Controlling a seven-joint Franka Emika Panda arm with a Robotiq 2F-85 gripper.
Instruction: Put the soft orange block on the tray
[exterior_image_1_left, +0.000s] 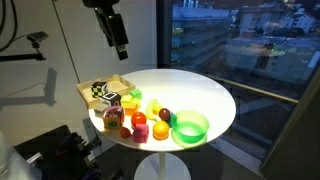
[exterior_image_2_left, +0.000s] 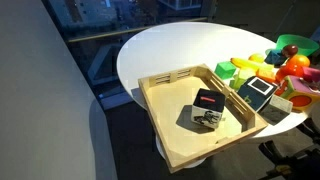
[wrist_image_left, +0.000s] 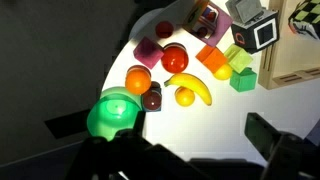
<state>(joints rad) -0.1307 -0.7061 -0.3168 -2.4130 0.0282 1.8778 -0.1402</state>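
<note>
The soft orange block (wrist_image_left: 209, 56) lies on the round white table (wrist_image_left: 215, 125) among toy fruits, between a red tomato (wrist_image_left: 174, 58) and a yellow piece (wrist_image_left: 221, 68). The light wooden tray (exterior_image_2_left: 170, 135) stands at the table's edge beside the toys and also shows in an exterior view (exterior_image_1_left: 87, 90) and in the wrist view (wrist_image_left: 290, 60). My gripper (wrist_image_left: 198, 122) is open and empty. It hangs high above the table (exterior_image_1_left: 115, 35), well clear of the block. It is out of view in the exterior view that looks at the tray.
A green bowl (wrist_image_left: 112, 112) sits at the far side of the toy cluster from the tray. A banana (wrist_image_left: 192, 86), an orange fruit (wrist_image_left: 138, 78), a green block (wrist_image_left: 243, 78) and a purple block (wrist_image_left: 147, 50) surround the orange block. A small patterned box (exterior_image_2_left: 208, 120) lies in the tray.
</note>
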